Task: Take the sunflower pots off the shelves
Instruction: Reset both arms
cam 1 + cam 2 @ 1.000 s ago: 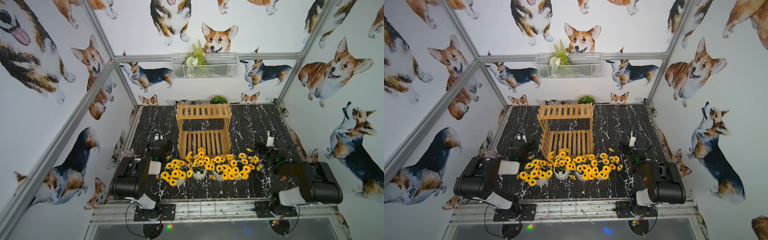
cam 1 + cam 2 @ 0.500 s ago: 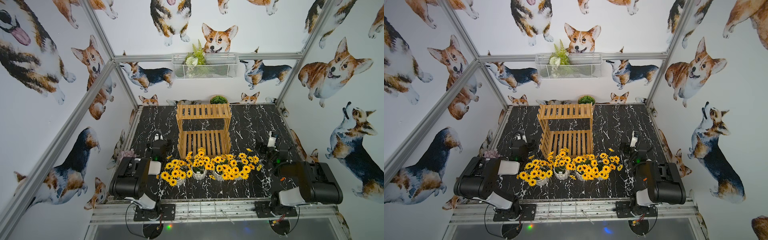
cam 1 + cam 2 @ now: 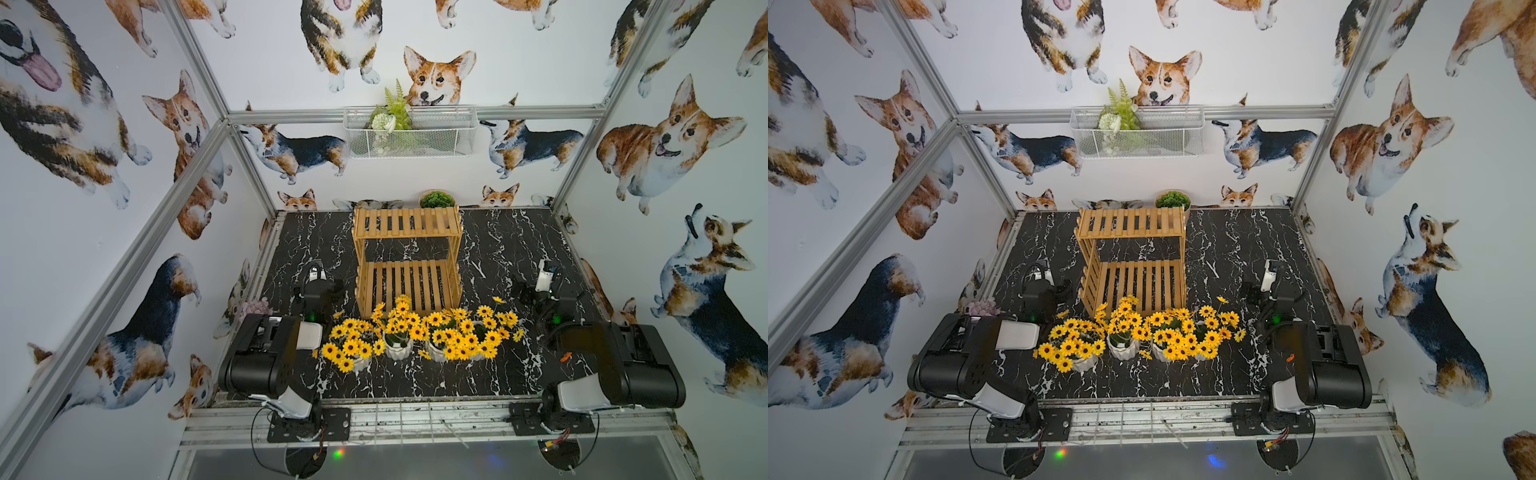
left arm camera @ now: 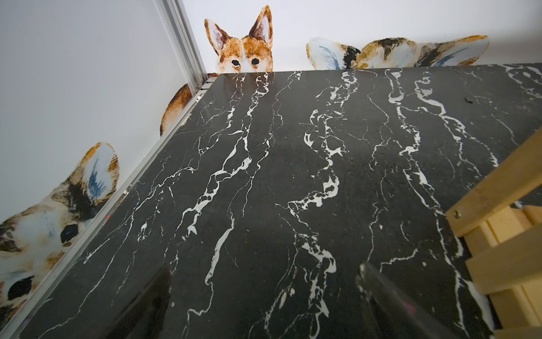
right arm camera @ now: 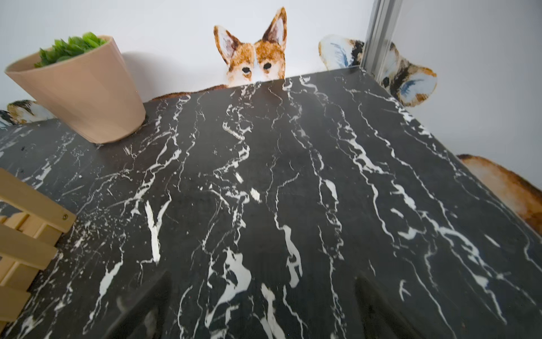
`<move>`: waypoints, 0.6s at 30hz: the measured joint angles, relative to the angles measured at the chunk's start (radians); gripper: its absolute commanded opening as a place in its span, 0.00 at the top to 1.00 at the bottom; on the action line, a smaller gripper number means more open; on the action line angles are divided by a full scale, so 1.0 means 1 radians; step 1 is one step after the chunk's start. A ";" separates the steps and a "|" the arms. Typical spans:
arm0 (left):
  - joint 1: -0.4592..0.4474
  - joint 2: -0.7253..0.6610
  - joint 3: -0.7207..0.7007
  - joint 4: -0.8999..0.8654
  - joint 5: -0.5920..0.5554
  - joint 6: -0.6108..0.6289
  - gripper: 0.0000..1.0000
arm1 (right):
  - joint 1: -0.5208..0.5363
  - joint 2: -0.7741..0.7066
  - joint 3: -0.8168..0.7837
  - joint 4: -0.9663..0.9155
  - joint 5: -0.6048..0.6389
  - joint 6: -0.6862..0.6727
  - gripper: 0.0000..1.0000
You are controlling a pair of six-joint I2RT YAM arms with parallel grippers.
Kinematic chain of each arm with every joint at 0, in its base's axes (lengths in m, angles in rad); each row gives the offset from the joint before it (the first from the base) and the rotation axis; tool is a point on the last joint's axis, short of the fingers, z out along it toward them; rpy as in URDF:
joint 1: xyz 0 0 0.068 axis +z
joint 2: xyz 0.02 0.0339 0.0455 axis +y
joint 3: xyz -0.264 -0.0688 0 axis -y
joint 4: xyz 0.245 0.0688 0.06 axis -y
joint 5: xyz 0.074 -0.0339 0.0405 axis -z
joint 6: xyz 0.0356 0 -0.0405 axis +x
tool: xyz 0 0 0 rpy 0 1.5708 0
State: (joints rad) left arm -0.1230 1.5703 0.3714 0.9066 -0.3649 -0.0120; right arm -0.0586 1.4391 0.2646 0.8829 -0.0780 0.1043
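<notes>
Sunflower pots (image 3: 415,332): white ribbed ceramic, bushy yellow blooms

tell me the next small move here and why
Probably no further pick, just rest in place: both tiers of the shelves look bare, the sunflower pots stand on the table in front of them, and the left gripper and right gripper are open, nothing between the fingers.
</notes>
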 measured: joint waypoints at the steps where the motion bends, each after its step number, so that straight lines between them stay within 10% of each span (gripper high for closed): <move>1: 0.000 0.000 0.000 0.000 0.000 0.000 0.00 | 0.000 0.005 0.006 -0.014 -0.005 -0.001 0.00; 18: 0.000 0.000 0.000 0.000 0.000 0.000 0.00 | 0.000 0.013 0.062 -0.064 -0.080 -0.024 0.00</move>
State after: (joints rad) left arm -0.1230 1.5707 0.3714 0.9070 -0.3645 -0.0124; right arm -0.0586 1.4517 0.3267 0.8188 -0.1581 0.0807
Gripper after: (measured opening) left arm 0.998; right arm 0.996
